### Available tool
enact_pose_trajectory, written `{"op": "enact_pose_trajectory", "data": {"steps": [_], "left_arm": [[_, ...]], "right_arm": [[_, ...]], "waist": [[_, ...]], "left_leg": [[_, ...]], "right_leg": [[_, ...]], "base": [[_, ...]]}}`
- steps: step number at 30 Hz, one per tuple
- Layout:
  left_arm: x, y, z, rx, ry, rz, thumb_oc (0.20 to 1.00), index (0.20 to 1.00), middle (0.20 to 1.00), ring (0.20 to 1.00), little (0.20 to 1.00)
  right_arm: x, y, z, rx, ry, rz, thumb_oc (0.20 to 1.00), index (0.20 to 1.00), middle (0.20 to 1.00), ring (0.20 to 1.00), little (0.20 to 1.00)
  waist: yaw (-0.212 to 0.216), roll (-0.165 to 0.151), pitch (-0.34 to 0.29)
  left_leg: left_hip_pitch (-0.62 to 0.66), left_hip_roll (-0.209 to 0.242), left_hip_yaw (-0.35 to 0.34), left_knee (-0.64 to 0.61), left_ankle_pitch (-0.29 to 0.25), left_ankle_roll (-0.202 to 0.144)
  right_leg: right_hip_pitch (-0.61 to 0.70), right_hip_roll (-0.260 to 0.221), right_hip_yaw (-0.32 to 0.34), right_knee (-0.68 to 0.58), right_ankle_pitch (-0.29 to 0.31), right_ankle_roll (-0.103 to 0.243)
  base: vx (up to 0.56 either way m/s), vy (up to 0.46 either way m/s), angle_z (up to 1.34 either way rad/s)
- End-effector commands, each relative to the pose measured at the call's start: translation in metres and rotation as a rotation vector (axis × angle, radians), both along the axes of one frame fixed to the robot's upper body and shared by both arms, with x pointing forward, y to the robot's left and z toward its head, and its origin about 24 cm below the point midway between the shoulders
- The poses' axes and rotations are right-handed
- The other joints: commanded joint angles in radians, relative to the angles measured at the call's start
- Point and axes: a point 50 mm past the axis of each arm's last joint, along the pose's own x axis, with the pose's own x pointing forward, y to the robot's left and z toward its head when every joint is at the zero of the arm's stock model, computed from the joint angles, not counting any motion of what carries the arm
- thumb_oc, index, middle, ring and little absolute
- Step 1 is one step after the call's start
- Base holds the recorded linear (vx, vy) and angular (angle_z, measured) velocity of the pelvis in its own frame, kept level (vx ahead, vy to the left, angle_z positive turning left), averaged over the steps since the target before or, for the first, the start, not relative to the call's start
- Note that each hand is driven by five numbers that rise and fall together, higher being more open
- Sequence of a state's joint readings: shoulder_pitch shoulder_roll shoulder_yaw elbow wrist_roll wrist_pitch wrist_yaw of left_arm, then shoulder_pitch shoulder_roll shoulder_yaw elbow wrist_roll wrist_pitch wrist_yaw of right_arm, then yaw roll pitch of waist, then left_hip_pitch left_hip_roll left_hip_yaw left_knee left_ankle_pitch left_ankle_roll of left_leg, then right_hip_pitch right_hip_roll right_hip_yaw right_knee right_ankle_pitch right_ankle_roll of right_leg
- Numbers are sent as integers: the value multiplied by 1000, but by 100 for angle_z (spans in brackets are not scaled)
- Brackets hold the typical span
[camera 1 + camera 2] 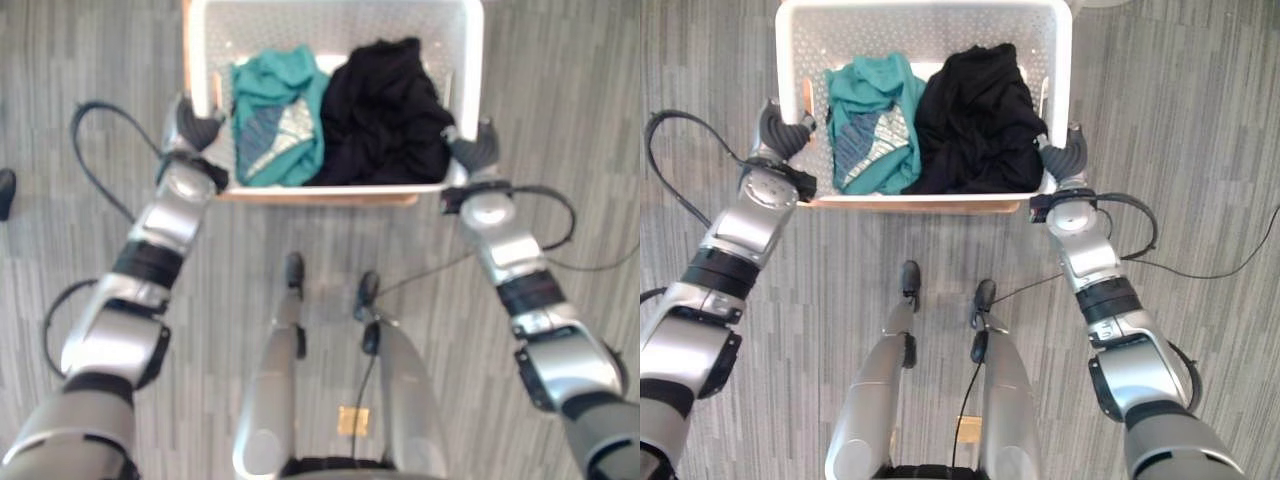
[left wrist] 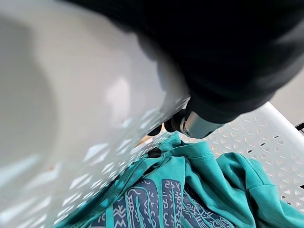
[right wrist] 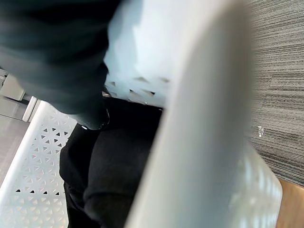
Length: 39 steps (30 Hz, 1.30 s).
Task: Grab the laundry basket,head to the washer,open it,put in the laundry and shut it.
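Gripping the laundry basket (image 1: 1060, 60) between left hand (image 1: 780, 130) and right hand (image 1: 1060, 155), fingers hooked over its short ends.

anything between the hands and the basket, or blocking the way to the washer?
Nothing visible between them: the left hand and right hand sit against the basket's side walls, teal and black clothes inside. The fingers grip the walls. The washer isn't in frame, so the path can't be judged.

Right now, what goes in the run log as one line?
stage: basket grab | left hand: at laundry basket left wall | right hand: at right wall | contents: teal garment, black garment | washer: unseen
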<state>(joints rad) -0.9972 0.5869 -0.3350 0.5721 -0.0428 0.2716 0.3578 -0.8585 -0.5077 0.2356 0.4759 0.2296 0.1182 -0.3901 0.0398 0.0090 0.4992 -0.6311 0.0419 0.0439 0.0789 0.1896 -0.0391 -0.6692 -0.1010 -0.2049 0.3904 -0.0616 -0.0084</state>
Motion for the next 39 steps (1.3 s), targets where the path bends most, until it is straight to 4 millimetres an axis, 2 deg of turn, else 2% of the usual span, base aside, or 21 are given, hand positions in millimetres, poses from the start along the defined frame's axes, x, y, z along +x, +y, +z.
{"op": "enact_pose_trajectory", "data": {"steps": [1,10,18,23,30,36,39], "left_arm": [[-3,-16,16,49,-108,-81,200,200,200,200,200],[-4,-20,13,33,-106,-130,200,200,200,200,200],[-14,-15,1,49,-101,-182,200,200,200,200,200],[-26,-5,-9,79,-92,-204,200,200,200,200,200],[-51,18,-39,116,-24,-210,200,200,200,200,200],[-78,29,-77,78,72,-243,200,200,200,200,200],[-85,30,-85,67,98,-259,200,200,200,200,200]], "right_arm": [[-8,13,-12,2,-24,66,200,200,200,200,200],[-17,13,-12,19,-63,91,200,200,200,200,200],[-32,0,-27,1,-40,90,200,200,200,200,200],[-49,-13,-46,10,-6,100,200,200,200,200,200],[-78,-37,-66,18,33,78,200,200,200,200,200],[-108,-55,-93,25,113,48,200,200,200,200,200],[-117,-58,-98,29,131,52,200,200,200,200,200]], "waist": [[0,12,-60],[-5,-1,-78],[-5,-22,-112],[-7,-38,-135],[-12,-57,-190],[-26,-61,-256],[-32,-61,-272]], "left_leg": [[-30,41,-27,97,-129,-23],[2,43,-29,92,-135,-21],[70,45,-29,86,-155,-20],[139,45,-29,82,-173,-16],[266,51,-30,54,-196,-17],[389,73,-31,27,-204,-17],[425,83,-28,24,-210,-18]], "right_leg": [[50,-83,2,-190,96,100],[82,-83,0,-193,92,104],[151,-84,0,-203,85,107],[222,-86,-4,-203,73,112],[352,-79,-18,-226,47,121],[468,-56,-23,-246,15,117],[498,-47,-24,-241,-1,113]], "base": [[0,0,0],[0,0,0],[28,-2,1],[56,0,1],[99,-9,2],[91,-19,5],[73,-41,2]]}}
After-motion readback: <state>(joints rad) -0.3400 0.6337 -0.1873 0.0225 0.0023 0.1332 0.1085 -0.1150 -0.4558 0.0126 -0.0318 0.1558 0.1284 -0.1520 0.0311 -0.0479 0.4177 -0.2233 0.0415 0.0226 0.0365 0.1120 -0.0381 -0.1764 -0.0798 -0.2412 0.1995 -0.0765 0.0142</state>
